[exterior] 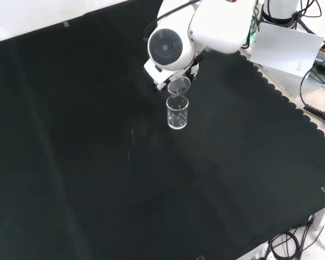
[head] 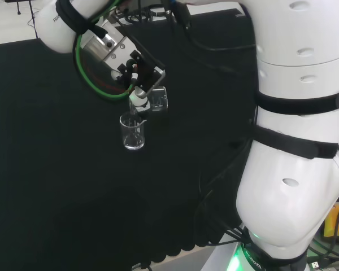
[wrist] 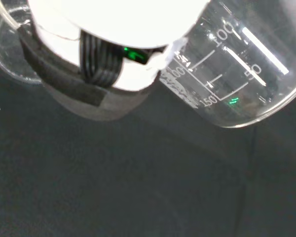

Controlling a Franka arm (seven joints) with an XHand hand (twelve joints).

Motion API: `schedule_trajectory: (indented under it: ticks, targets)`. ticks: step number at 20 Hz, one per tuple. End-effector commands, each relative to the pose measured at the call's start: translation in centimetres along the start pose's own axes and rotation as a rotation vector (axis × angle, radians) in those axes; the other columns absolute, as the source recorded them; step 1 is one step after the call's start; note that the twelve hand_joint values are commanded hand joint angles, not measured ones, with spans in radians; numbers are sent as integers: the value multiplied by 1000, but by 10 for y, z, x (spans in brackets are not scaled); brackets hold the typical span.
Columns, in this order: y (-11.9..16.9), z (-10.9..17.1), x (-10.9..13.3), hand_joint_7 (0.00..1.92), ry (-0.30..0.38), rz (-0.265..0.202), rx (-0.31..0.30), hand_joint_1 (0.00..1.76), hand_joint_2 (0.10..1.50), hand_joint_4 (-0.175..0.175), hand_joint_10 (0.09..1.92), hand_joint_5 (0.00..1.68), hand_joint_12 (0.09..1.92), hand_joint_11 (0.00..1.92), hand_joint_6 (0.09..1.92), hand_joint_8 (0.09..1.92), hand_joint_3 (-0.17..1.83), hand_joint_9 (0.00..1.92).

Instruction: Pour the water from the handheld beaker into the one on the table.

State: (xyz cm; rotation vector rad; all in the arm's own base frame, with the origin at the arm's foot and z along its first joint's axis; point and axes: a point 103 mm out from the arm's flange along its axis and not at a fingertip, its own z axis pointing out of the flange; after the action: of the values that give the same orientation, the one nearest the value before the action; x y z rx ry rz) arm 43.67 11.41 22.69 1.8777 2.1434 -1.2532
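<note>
Currently: robot hand (head: 137,97) gripping tilted clear glass beaker (head: 157,98) just above upright clear glass beaker (head: 132,131); pour apparently underway.

Your arm is built from large glossy white links (head: 296,147) with rounded shells, dimpled by small oval recesses. Black bands (head: 302,104) wrap the links in the head view, and a green light glows at the base. A green cable (head: 93,84) loops beside black ones near the wrist. In the front view, one link ends in a round grey cap (exterior: 165,47). Your robot hand (head: 137,76) is black and white, with ribbed black cabling and a small green light in the wrist view.
</note>
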Motion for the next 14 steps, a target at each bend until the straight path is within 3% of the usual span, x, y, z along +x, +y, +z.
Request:
schedule_trajectory:
  ticks: [1,9,14]
  targets:
    - [-4,1,-10,1167,87,-29,-83,1295,596,-175,939,1106,914,1110,1041,1029,902,1540]
    - [0,15,-33,1165,316,-103,-211,1295,598,-175,937,1104,913,1106,1042,1031,899,1538]
    - [6,23,-40,1162,400,-124,-276,1294,602,-175,935,1102,909,1100,1043,1031,893,1534]
